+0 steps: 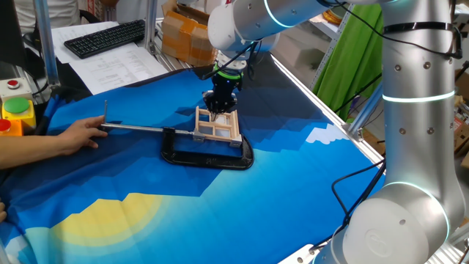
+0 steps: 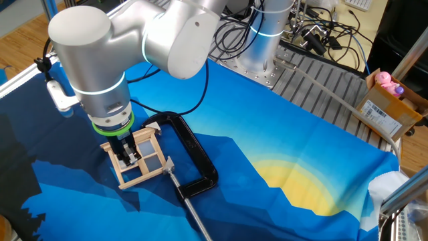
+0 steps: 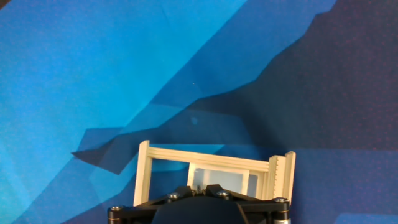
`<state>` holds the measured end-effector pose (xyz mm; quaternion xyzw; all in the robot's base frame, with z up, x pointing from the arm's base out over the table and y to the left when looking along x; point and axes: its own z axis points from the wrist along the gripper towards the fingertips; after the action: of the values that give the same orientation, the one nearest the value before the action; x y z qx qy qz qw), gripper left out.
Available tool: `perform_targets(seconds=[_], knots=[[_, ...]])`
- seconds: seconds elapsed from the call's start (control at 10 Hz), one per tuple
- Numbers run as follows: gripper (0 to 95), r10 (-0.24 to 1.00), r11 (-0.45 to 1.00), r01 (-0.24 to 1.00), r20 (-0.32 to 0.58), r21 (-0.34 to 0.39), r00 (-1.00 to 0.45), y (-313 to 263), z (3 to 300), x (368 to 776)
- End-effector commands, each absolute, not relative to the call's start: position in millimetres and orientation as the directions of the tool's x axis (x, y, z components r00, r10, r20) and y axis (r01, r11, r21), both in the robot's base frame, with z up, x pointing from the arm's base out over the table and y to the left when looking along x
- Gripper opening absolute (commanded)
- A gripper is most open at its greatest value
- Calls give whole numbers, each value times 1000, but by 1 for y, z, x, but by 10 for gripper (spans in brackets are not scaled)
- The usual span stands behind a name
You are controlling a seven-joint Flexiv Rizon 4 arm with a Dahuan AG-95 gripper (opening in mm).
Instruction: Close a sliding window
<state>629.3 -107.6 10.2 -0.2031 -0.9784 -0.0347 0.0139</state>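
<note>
The arm reaches straight down, its gripper (image 2: 128, 152) pointing vertically with fingers close together, their exact closure unclear.

Bright, even overhead light (soft shadows only), sharp fixed views, hand view slightly grainy and dimmer right.

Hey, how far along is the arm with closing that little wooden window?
Done: the sliding window is held in the black clamp, a person's hand steadies its rod, and the gripper has reached the window. In hand: the fingers are down at the sliding pane; the pictures do not show whether they grip it. Left: whether the pane is fully closed cannot be told, so the slide itself may remain.
</note>
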Motion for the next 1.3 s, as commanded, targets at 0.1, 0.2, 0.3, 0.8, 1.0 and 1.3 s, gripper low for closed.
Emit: perform_targets(seconds=[0.1,0.2,0.3,0.8,1.0,1.3], knots=[[0,403,912,405,43,67,-914,-107,10,630],[0,403,912,405,43,69,-914,-107,10,630],[0,404,911,406,42,69,-914,-106,9,630],[0,412,908,414,42,68,-910,-102,10,631],[0,422,903,424,42,67,-906,-98,10,632],[0,427,901,429,41,65,-903,-94,10,633]])
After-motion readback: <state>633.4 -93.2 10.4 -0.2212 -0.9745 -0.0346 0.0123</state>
